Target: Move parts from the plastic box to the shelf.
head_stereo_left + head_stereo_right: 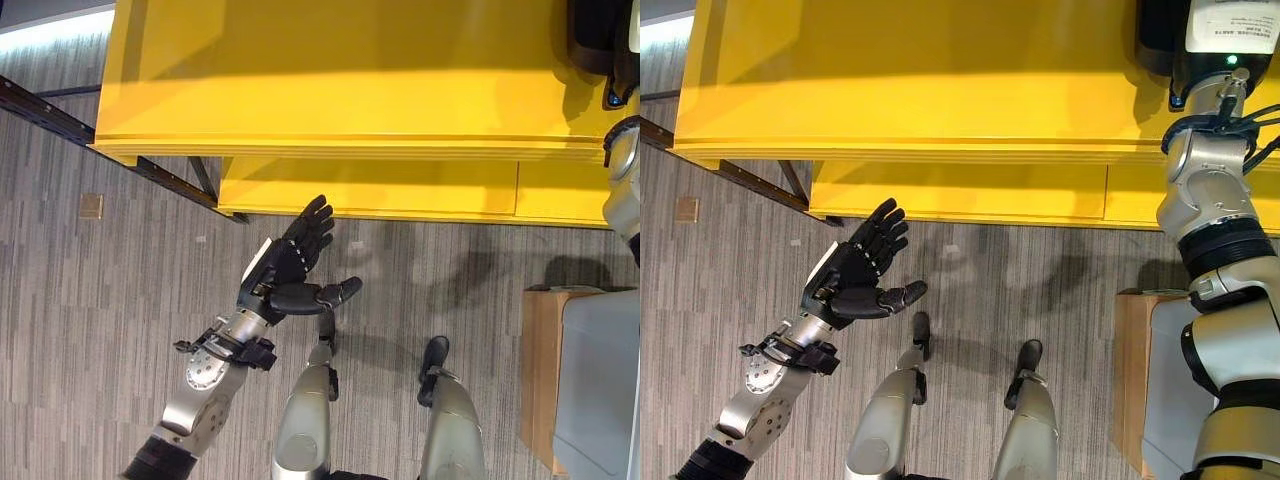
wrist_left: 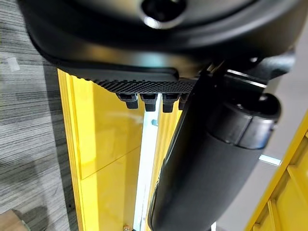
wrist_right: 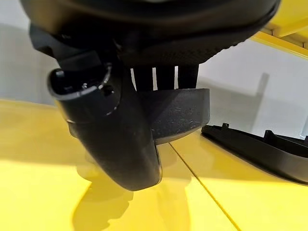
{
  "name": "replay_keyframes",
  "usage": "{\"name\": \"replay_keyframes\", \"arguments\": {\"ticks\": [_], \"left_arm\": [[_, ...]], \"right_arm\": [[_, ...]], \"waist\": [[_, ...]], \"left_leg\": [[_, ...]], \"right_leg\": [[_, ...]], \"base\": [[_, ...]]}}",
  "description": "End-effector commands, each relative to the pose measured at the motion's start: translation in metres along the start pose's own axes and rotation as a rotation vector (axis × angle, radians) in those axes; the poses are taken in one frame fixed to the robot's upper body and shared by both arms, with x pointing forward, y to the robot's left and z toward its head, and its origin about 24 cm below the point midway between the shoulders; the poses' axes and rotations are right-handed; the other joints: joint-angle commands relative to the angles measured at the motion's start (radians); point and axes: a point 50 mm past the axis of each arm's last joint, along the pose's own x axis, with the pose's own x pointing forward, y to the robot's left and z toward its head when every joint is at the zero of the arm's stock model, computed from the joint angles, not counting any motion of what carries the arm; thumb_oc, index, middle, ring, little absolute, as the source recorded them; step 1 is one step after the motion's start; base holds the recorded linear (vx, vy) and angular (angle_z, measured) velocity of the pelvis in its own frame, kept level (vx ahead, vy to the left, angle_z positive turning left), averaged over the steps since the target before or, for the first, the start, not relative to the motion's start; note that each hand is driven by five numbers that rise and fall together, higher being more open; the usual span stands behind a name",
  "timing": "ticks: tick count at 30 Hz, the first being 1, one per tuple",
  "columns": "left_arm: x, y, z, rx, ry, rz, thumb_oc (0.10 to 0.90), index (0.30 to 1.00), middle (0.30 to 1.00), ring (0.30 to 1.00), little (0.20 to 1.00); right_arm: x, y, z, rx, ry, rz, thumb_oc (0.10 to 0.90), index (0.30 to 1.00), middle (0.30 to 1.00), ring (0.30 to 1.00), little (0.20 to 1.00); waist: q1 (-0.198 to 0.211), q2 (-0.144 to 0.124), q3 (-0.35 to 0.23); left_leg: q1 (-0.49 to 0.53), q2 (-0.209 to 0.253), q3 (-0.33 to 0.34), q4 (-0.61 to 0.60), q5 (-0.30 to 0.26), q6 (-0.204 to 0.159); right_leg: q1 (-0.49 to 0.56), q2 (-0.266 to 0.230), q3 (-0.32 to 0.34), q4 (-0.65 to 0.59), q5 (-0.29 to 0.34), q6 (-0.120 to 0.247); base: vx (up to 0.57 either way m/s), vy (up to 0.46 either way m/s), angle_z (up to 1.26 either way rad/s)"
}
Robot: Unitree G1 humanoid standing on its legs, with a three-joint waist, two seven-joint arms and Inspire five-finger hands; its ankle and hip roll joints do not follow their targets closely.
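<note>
The right hand (image 3: 120, 120), fingers curled around a black part (image 3: 183, 113), lowers it onto the yellow shelf (image 1: 330, 90) beside another part (image 3: 260, 149), while the left hand (image 1: 290, 265) hangs open, empty, above the floor.

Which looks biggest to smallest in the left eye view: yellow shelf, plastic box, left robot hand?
1. Yellow shelf, by far the largest.
2. Plastic box, cut off by the view's edge, so unsure.
3. Left robot hand, nearer the camera, so it looks bigger than it is.
</note>
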Motion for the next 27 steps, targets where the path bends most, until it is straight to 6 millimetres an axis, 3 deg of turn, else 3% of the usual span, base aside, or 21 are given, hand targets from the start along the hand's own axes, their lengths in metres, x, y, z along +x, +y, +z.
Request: {"name": "replay_keyframes", "arguments": {"ticks": [1, 16, 19, 22, 27], "left_arm": [[0.007, -0.018, 0.046, -0.011, -0.233, -0.123, 0.900, 1.000, 1.000, 1.000, 1.000], [0.007, -0.020, 0.043, 0.004, -0.202, -0.163, 0.900, 1.000, 1.000, 1.000, 1.000], [0.006, -0.020, 0.044, 0.008, -0.202, -0.165, 0.900, 1.000, 1.000, 1.000, 1.000], [0.003, -0.020, 0.042, 0.015, -0.189, -0.175, 0.900, 1.000, 1.000, 1.000, 1.000], [-0.004, -0.017, 0.037, 0.029, -0.145, -0.213, 0.900, 1.000, 1.000, 1.000, 1.000]], "right_arm": [[0.027, -0.093, 0.004, -0.079, -0.062, -0.324, 0.400, 0.300, 0.300, 0.300, 0.300], [0.029, -0.090, 0.022, -0.082, -0.087, -0.320, 0.400, 0.300, 0.300, 0.300, 0.300], [0.030, -0.086, 0.015, -0.107, -0.062, -0.314, 0.400, 0.300, 0.300, 0.300, 0.300], [0.030, -0.080, 0.013, -0.164, -0.090, -0.323, 0.400, 0.300, 0.300, 0.300, 0.300], [0.029, -0.080, 0.015, -0.224, -0.154, -0.351, 0.400, 0.300, 0.300, 0.300, 0.300]], "waist": [[0.019, -0.009, -0.011], [0.046, 0.006, -0.011], [0.054, 0.007, -0.011], [0.059, -0.004, -0.011], [0.073, -0.026, -0.011]], "left_leg": [[-0.039, 0.043, -0.037, 0.068, -0.044, -0.016], [-0.083, 0.030, -0.055, 0.085, -0.042, -0.008], [-0.100, 0.030, -0.062, 0.089, -0.039, -0.009], [-0.110, 0.024, -0.072, 0.104, -0.057, -0.015], [-0.143, 0.045, -0.096, 0.107, -0.036, -0.022]], "right_leg": [[0.015, 0.026, -0.046, 0.087, -0.106, -0.064], [-0.020, 0.028, -0.058, 0.131, -0.127, -0.076], [-0.036, 0.031, -0.063, 0.153, -0.136, -0.079], [-0.048, 0.030, -0.060, 0.205, -0.182, -0.080], [-0.085, 0.061, -0.074, 0.291, -0.227, -0.105]], "base": [[0.00, 0.000, 0.00], [0.01, -0.008, 0.03], [0.05, -0.041, 0.09], [0.11, -0.118, 0.09], [0.05, -0.168, 0.08]]}}
